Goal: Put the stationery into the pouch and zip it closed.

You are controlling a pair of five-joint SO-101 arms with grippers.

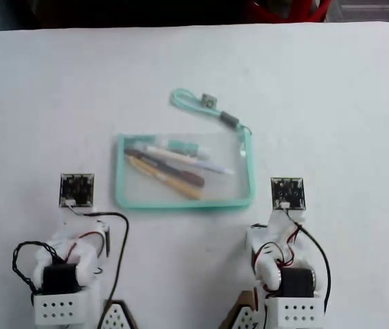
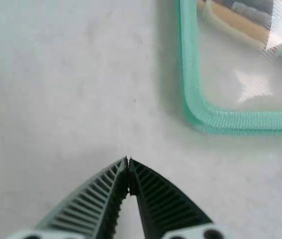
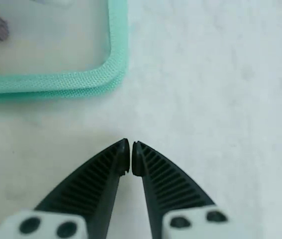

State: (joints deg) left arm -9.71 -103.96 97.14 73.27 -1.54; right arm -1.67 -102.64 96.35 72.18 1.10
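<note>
A clear pouch with a teal rim [image 1: 180,204] lies flat mid-table, and several pens and pencils [image 1: 167,171] are inside it. Its teal strap [image 1: 194,103] trails off the far right corner. My left gripper [image 1: 77,190] rests near the pouch's near left corner, shut and holding nothing. In the left wrist view its fingertips [image 2: 128,162] meet over bare table, a short way from the pouch corner [image 2: 240,120]. My right gripper [image 1: 287,193] sits by the near right corner, also shut. Its tips [image 3: 131,147] hover just clear of the rim [image 3: 56,82].
White tabletop [image 1: 331,103] spreads around the pouch on all sides. Both arm bases [image 1: 60,288] stand at the near edge with cables looping beside them. Dark and red objects [image 1: 283,10] lie beyond the far edge.
</note>
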